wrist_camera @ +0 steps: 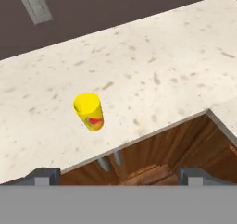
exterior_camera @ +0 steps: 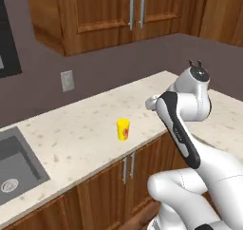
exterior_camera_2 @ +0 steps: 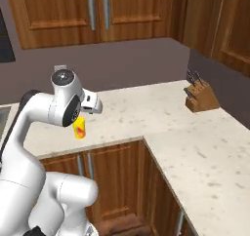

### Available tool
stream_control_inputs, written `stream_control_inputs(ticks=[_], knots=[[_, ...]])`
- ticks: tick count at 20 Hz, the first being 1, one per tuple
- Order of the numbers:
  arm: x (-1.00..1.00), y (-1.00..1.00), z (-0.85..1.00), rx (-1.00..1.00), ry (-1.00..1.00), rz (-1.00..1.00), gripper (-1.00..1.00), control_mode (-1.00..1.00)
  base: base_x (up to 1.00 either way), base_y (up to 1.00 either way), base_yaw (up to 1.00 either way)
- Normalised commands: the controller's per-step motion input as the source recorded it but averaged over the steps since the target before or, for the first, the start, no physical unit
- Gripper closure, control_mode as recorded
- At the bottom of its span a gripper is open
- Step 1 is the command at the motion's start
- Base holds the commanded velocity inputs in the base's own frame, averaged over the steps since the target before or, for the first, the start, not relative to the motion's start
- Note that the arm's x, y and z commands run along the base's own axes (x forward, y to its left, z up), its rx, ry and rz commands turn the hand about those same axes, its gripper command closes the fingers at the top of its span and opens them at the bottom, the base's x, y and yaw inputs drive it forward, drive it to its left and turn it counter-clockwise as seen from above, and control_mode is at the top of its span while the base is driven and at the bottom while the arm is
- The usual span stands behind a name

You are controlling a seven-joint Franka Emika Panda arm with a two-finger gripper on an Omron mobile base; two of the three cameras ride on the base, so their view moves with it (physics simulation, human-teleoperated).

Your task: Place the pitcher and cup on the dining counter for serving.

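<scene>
Nearest, the gripper point(wrist_camera: 118, 174) hangs spread wide and empty, above and apart from the cup point(wrist_camera: 89, 111), which stands upright, mouth up, near the counter's point(wrist_camera: 162, 75) front edge.

This is a home kitchen. An L-shaped counter point(exterior_camera_2: 195, 152) with a beige speckled stone top runs along a dark grey-brown wall and turns a corner. Beneath the counter sit brown wooden base cabinets point(exterior_camera: 109, 186) with metal bar handles, and above it hang matching wooden wall cabinets point(exterior_camera: 118, 13). A steel sink point(exterior_camera: 16, 165) is set into the counter at its left end. On the wall above the counter is a grey wall outlet point(exterior_camera: 67, 81). A wooden knife block point(exterior_camera_2: 200, 96) stands on the counter near the corner, against the wall.
</scene>
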Motion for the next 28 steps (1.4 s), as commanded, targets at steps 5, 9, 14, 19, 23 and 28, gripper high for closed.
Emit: stream_control_inputs(ticks=[5,9,14,19,23,28], knots=[[0.0,0.0,0.0,0.0,0.0,0.0,-1.0,1.0,0.28,-0.36,0.89],[0.0,0.0,0.0,0.0,0.0,0.0,-1.0,1.0,0.17,-0.4,0.83],[0.0,0.0,0.0,0.0,0.0,0.0,-1.0,1.0,0.04,-0.38,0.15],[0.0,0.0,0.0,0.0,0.0,0.0,-1.0,1.0,0.11,-0.49,0.0],[0.0,0.0,0.0,0.0,0.0,0.0,-1.0,1.0,0.28,-0.41,-0.02],[0.0,0.0,0.0,0.0,0.0,0.0,-1.0,1.0,0.36,-0.18,-0.08]])
